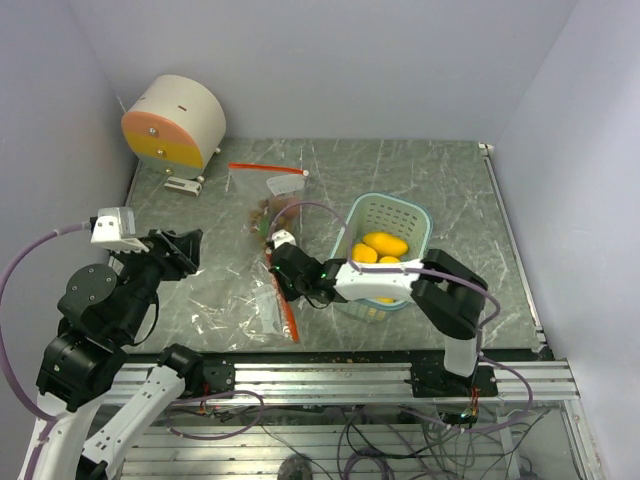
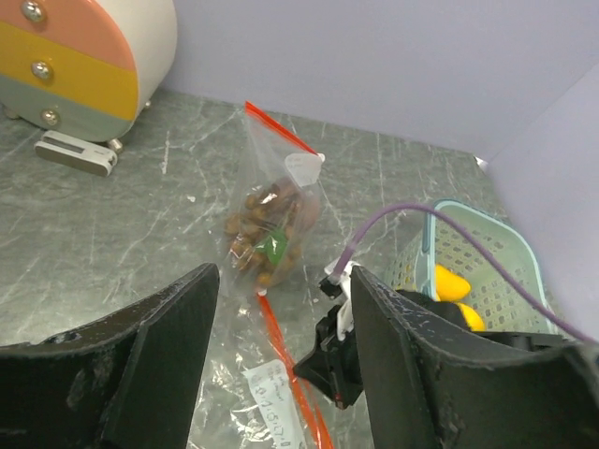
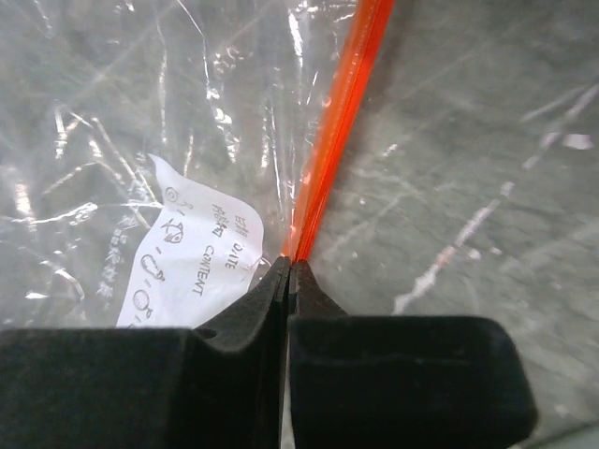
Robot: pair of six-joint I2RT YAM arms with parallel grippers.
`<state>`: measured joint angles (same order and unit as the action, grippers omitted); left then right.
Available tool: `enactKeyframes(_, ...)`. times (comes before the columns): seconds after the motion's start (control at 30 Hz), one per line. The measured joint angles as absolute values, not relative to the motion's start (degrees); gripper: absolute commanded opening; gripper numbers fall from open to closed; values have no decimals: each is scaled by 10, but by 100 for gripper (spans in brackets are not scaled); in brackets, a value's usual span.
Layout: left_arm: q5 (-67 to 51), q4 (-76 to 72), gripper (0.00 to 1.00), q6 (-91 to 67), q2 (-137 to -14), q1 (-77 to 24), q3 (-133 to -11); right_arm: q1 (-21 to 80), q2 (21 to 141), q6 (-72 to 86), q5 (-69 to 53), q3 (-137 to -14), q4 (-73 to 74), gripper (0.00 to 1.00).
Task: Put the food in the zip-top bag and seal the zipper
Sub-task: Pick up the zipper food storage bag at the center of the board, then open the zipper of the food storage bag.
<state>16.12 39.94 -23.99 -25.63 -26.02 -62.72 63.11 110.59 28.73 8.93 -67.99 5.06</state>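
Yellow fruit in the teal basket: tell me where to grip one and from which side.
Grip the far fruit across its narrow middle, coming straight down. The basket walls block every side approach, and this oblong fruit lies fully exposed, long axis sideways, so jaws likely straddle its short width best.

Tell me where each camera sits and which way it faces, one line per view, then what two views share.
Top external: above and behind the bases, looking down on the table; both arms show, with the left gripper and right gripper.
Left wrist: high over the table, facing the bagged brown fruits; its own open fingers frame the view.
Right wrist: close above the orange zipper; its own shut fingertips pinch it.
Shared: top and left wrist both show the teal basket.
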Motion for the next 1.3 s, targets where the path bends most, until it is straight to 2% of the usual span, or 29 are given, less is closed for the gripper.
enactKeyframes(0.43, 15, 392, 56, -319, -305, -260, -611, 640, 817, 199, 156, -592, 19, 0)
enactKeyframes(0.83, -134, 293, 60, -462, -346, -260, -464, 657, 742, 142, 162, -541, 0, 0)
enactKeyframes(1.3, -159, 190, 58, -519, -397, -260, -415, 690, 732, 110, 159, -542, -22, 0)
